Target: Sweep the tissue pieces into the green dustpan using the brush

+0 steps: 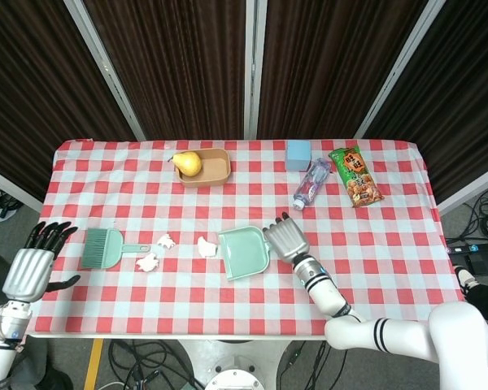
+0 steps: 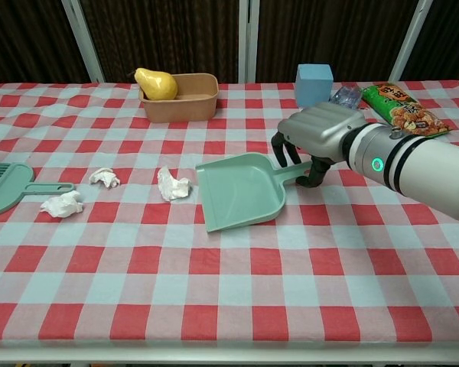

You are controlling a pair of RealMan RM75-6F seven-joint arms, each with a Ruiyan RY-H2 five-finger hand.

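Note:
The green dustpan [image 1: 244, 252] [image 2: 241, 191] lies near the table's middle, its mouth turned towards the left and front. My right hand [image 1: 286, 240] [image 2: 317, 134] is at its handle, fingers curled over the far side and thumb on the near side, gripping it. Three tissue pieces [image 1: 206, 246] [image 1: 165, 240] [image 1: 149, 262] lie left of the pan; the nearest one [image 2: 172, 185] is a short gap from its mouth. The green brush [image 1: 102, 248] [image 2: 4, 186] lies flat further left. My left hand [image 1: 32, 268] hovers off the table's left edge, fingers spread, holding nothing.
A tan bowl [image 1: 211, 169] with a pear [image 1: 187, 162] stands at the back. A blue box [image 1: 298, 154], a plastic bottle [image 1: 311, 183] and a snack packet [image 1: 355, 175] lie at the back right, beyond my right hand.

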